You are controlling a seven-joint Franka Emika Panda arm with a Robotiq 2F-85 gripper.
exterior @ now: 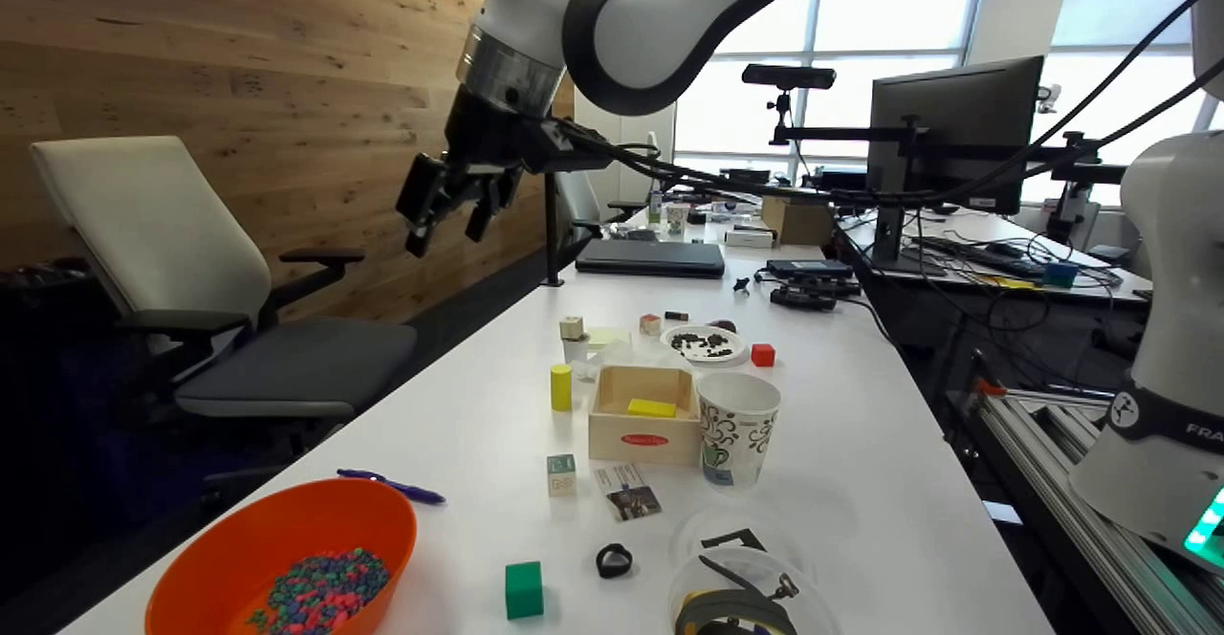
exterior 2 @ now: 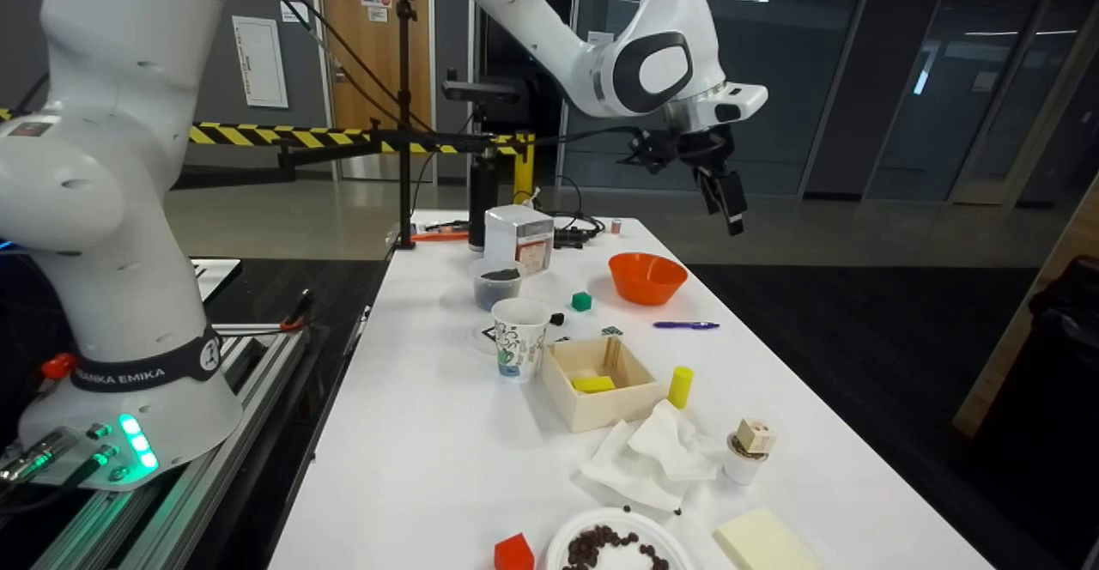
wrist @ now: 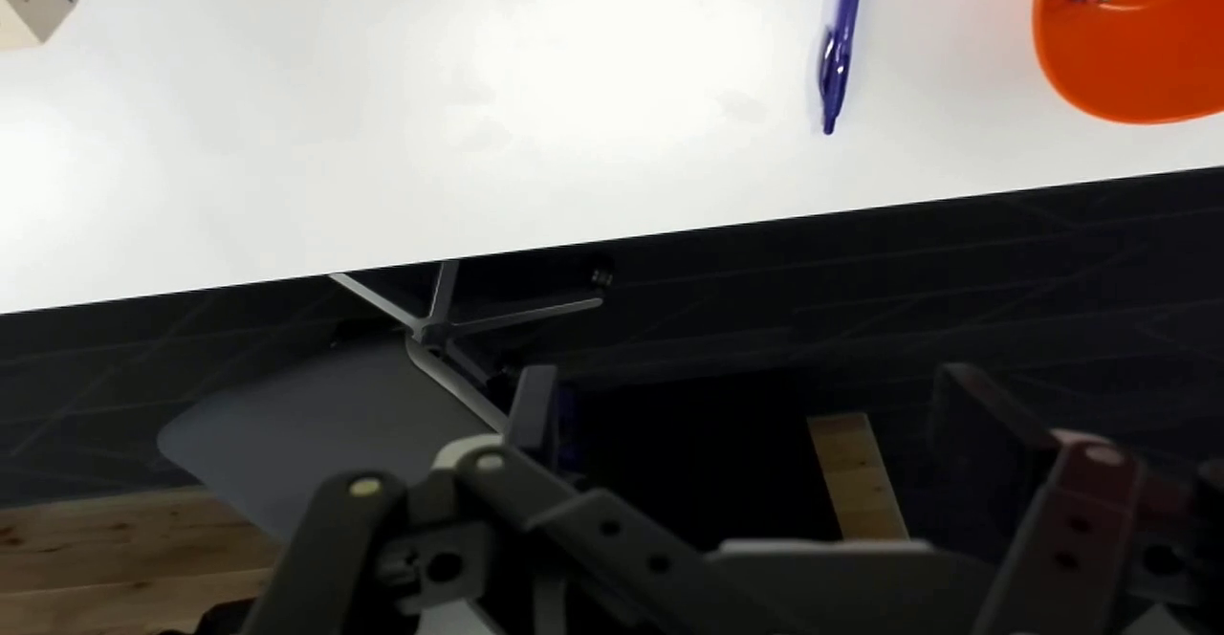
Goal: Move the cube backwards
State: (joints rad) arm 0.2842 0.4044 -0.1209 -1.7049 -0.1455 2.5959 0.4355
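A small cube with a dark-green patterned top and pale sides [exterior: 561, 474] stands on the white table in front of the wooden box. In an exterior view it is partly hidden behind the box, and mostly its green top [exterior 2: 611, 330] shows. A brighter green cube [exterior: 523, 589] stands apart from it and also shows in an exterior view [exterior 2: 581, 301]. My gripper [exterior: 447, 238] is open and empty, high in the air, far from the small cube. It also shows in an exterior view [exterior 2: 726, 208]. In the wrist view, the gripper [wrist: 746, 405] hangs beyond the table edge, and neither cube shows.
The wooden box [exterior: 646, 439] holds a yellow block [exterior: 651, 408]. A paper cup [exterior: 736, 434] and yellow cylinder [exterior: 561, 388] stand beside it. A card [exterior: 627, 492] lies near the small cube. A purple pen [wrist: 840, 52] and orange bowl [wrist: 1128, 71] are near the table edge.
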